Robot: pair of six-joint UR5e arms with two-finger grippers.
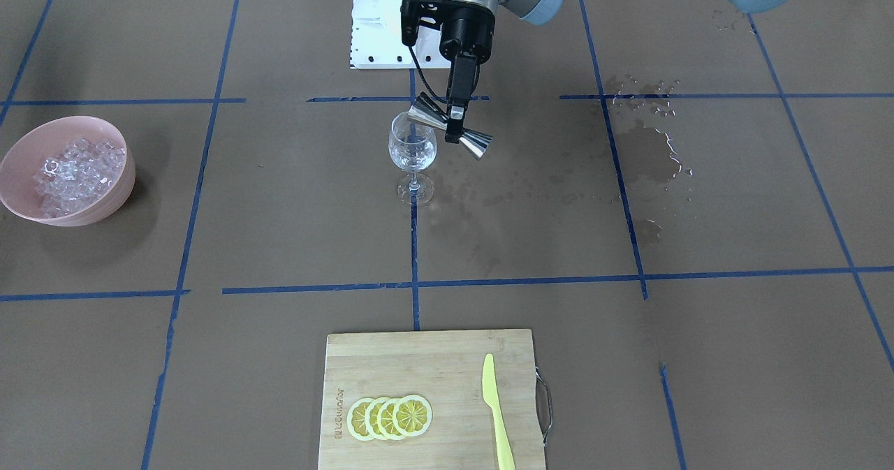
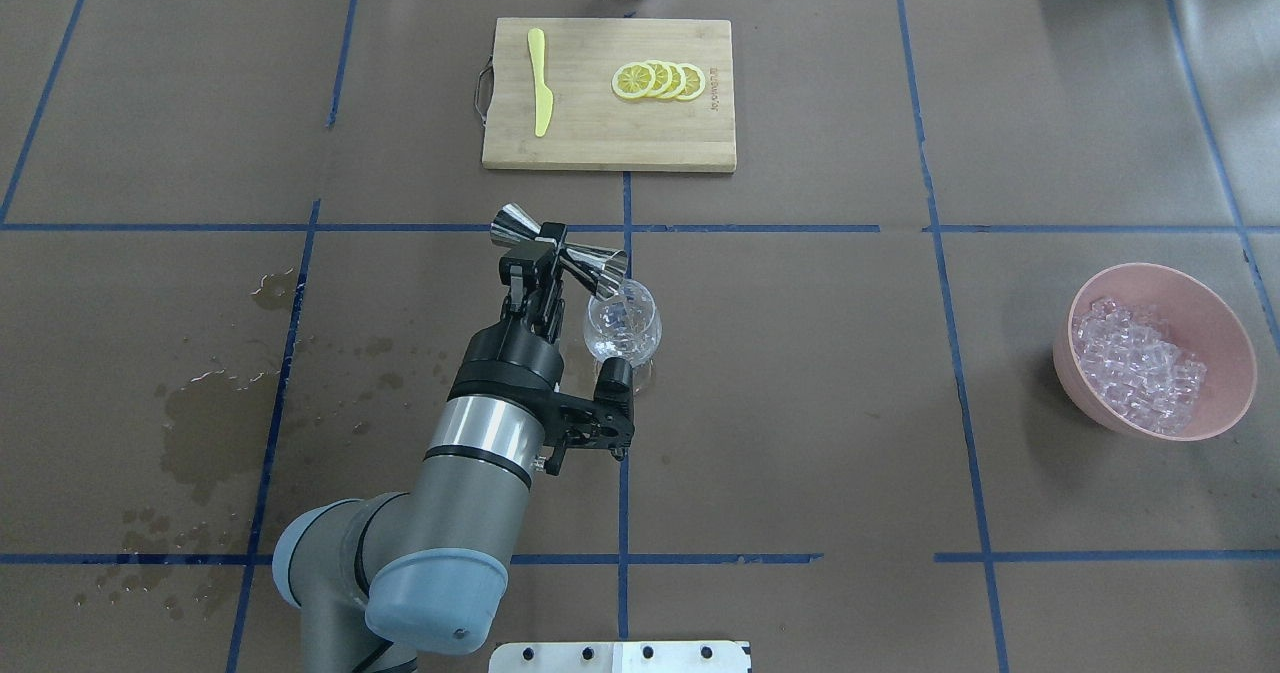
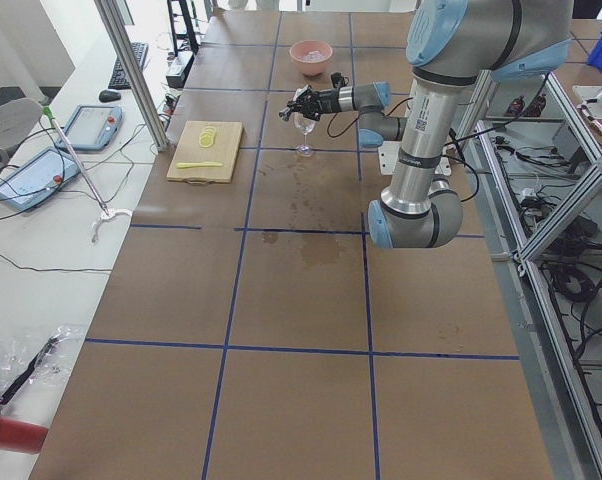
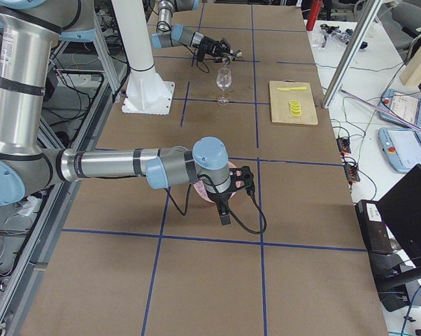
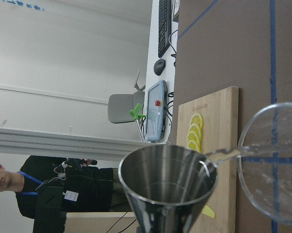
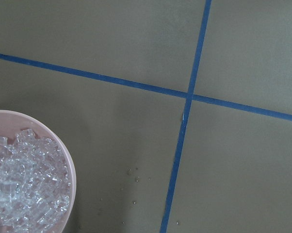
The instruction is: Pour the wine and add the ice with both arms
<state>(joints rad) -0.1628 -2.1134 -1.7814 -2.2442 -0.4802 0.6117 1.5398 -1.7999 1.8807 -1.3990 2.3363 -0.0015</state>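
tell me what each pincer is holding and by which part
The left pincer grips the steel jigger at its narrow waist, tilted over the wine glass. The right pincer: nothing.

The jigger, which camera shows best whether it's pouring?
Left wrist view: the jigger is close up, a thin stream of wine running from it into the wine glass. Overhead and front views show it tilted over the glass in the left gripper, no stream. Side views: tiny; right wrist: nothing.
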